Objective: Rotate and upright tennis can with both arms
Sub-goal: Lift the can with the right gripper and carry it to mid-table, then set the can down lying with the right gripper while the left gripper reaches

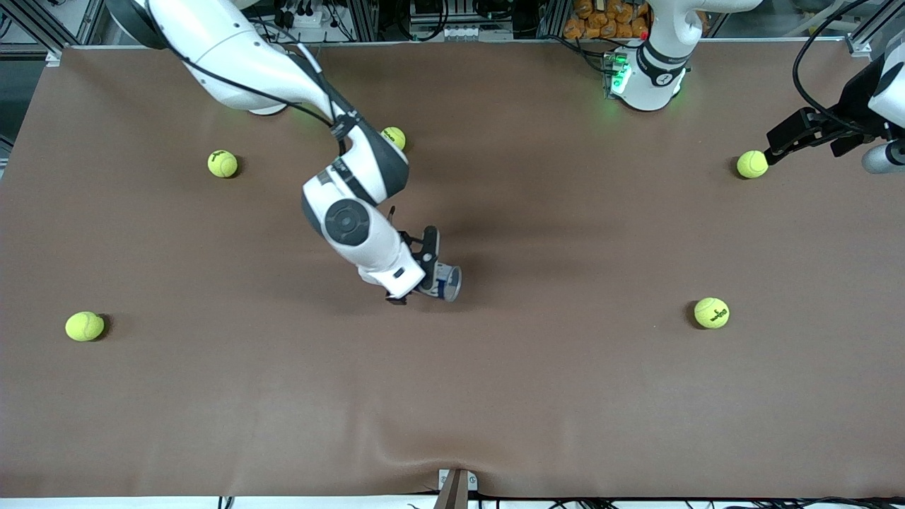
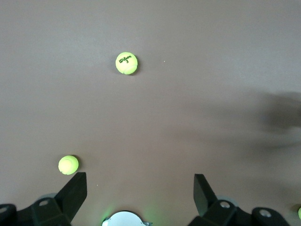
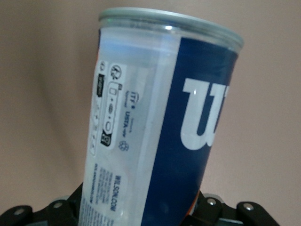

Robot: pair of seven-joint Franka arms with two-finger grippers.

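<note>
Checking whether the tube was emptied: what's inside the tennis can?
Through the clear strip of the tennis can held at the right gripper, no ball shows. The navy label hides the rest of its inside.

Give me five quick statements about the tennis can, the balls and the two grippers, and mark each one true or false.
1. The right gripper is at the tennis can near the middle of the table. True.
2. The left gripper holds a tennis ball. False: it is open, beside a tennis ball near the left arm's end.
3. The tennis can carries a white W on navy. True.
4. Two tennis balls lie on the table. False: the front view shows five.
5. The tennis can has a ball resting against it. False: none touches it.
</note>
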